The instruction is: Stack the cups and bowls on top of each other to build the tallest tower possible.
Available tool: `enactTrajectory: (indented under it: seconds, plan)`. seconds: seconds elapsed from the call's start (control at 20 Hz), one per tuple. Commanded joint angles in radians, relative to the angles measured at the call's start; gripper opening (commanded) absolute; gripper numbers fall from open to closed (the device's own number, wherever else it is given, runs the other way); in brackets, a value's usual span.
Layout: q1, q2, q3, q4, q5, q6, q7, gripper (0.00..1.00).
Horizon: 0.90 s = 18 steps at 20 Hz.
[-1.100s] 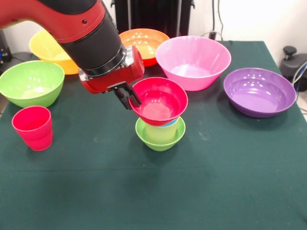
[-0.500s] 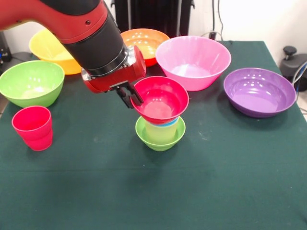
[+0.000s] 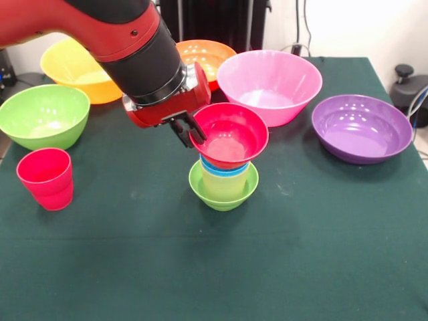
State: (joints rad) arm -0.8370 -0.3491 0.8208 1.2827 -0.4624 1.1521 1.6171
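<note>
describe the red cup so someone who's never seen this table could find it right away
Start at the green bowl at the left edge of the dark green table. Just in front of it, nearer the camera, stands the red cup, upright and alone. Unlike the red bowl held by the fingers over the stack, it is narrow, tall-sided and touches nothing else.

We find no readable text, label, brand, number or sign anywhere, neither on the bowls and cups nor on the red and black arm [image 3: 127, 47] nor on the green table cover [image 3: 214, 267].
</note>
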Motion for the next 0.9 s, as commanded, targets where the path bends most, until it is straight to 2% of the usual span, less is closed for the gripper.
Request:
enactTrajectory:
  seconds: [0.05, 0.9]
  plan:
    - [-0.001, 0.041, 0.009, 0.047, -0.067, -0.073, -0.283, 0.0]
    - [-0.012, 0.055, 0.014, 0.067, -0.08, -0.115, -0.297, 0.0]
